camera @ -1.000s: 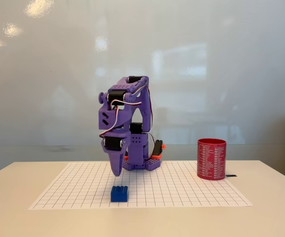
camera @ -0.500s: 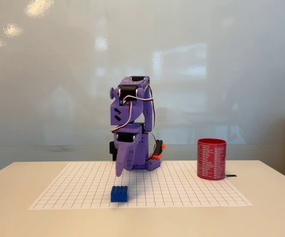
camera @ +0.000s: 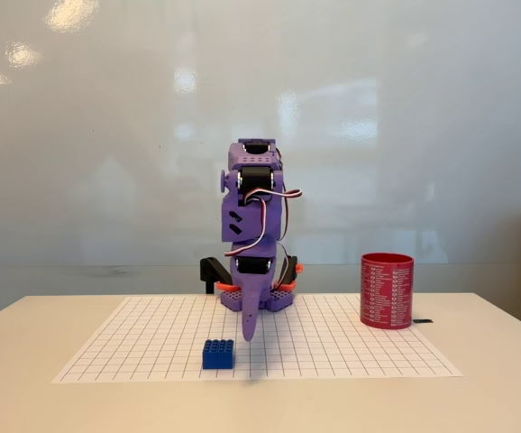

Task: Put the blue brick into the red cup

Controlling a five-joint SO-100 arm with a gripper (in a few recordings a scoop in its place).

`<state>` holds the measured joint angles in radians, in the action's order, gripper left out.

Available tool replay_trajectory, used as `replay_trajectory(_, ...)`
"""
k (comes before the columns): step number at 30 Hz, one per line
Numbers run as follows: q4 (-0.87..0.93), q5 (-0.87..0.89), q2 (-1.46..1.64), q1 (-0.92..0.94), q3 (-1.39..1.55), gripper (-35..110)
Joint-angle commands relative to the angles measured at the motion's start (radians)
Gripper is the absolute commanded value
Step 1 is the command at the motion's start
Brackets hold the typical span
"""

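Purple plastic gripper [camera: 250, 336], opening unclear, points down just right of a studded blue brick [camera: 218, 354]; cylindrical red cup [camera: 387, 290] stands well apart.

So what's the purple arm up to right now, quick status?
Gripper pointing down, just right of the brick, holding nothing. Brick on the grid mat. Cup upright at far right, path clear.

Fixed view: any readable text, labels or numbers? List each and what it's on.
Red cylindrical cup: rows of small white print around its side, too small to read.
White paper grid mat: ruled lines, no legible text.
Small bright-blue studded plastic brick and purple arm: no legible markings.
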<state>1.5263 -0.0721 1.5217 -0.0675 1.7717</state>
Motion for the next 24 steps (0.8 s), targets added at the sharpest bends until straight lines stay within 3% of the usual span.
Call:
replay_trajectory(1,0.011,-0.051,0.058,0.034,-0.081,54)
replay_trajectory(9,0.081,-0.041,0.115,0.166,0.008,56)
replay_trajectory(24,0.000,-0.023,-0.058,0.120,0.052,56)
